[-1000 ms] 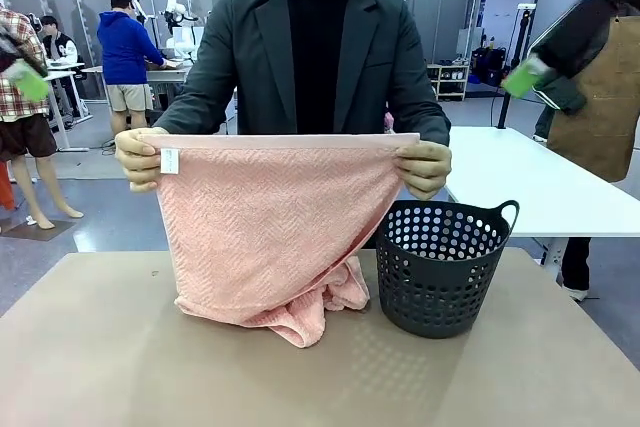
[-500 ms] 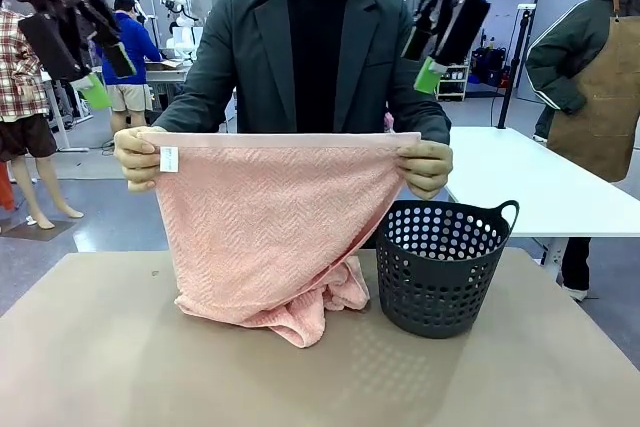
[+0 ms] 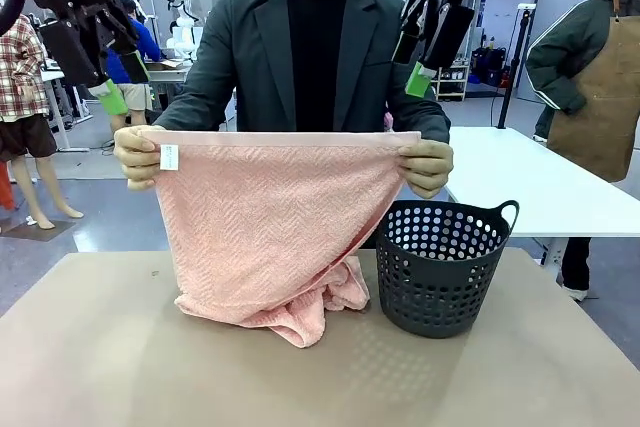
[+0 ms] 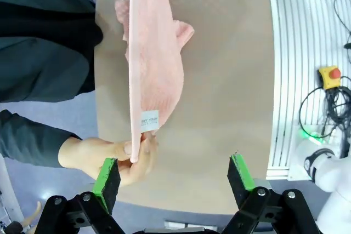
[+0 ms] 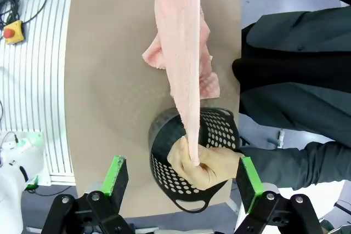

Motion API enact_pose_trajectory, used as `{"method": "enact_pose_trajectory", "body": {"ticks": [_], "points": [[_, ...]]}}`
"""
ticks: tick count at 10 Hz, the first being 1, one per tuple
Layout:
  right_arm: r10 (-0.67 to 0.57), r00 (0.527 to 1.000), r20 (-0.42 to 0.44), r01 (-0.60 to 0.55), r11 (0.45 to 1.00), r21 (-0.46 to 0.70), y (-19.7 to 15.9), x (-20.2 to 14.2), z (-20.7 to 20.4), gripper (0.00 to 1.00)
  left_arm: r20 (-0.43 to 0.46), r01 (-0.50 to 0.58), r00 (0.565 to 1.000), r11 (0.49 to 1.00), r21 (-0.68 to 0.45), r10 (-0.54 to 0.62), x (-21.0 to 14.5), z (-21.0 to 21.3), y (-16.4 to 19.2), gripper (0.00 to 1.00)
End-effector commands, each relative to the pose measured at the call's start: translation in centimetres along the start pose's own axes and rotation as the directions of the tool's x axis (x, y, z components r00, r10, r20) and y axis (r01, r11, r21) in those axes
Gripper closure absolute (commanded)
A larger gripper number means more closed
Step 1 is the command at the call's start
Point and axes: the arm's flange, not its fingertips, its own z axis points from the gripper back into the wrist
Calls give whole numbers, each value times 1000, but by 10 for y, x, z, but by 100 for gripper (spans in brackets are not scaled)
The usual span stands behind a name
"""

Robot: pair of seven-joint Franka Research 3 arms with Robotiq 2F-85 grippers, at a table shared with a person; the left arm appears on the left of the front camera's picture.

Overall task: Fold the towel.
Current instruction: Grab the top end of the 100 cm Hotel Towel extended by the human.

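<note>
towel point(image 3: 270, 227) – salmon-pink, herringbone | basket point(image 3: 440, 267) – dark grey, perforated

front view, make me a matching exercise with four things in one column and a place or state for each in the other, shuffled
Things:
1. towel
2. basket
3. label
4. left gripper

Places or states:
a. open, in the air over a towel corner
b. standing on the table beside the towel
c. at the towel's top corner
d. held up by a person, lower end bunched on the table

Pairs: 1-d, 2-b, 3-c, 4-a
</note>
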Motion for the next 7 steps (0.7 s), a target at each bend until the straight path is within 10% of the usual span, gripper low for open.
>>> {"method": "enact_pose_trajectory", "body": {"ticks": [1,7], "points": [[7,1000,3,-7,1000,-1,1,2,0,0,3,14,1000,1000,5,-14,1,2,-2,0],[-79,993,-90,80,997,15,-6,24,-39,0,-63,28,998,999,-32,-30,24,-36,15,0]]}}
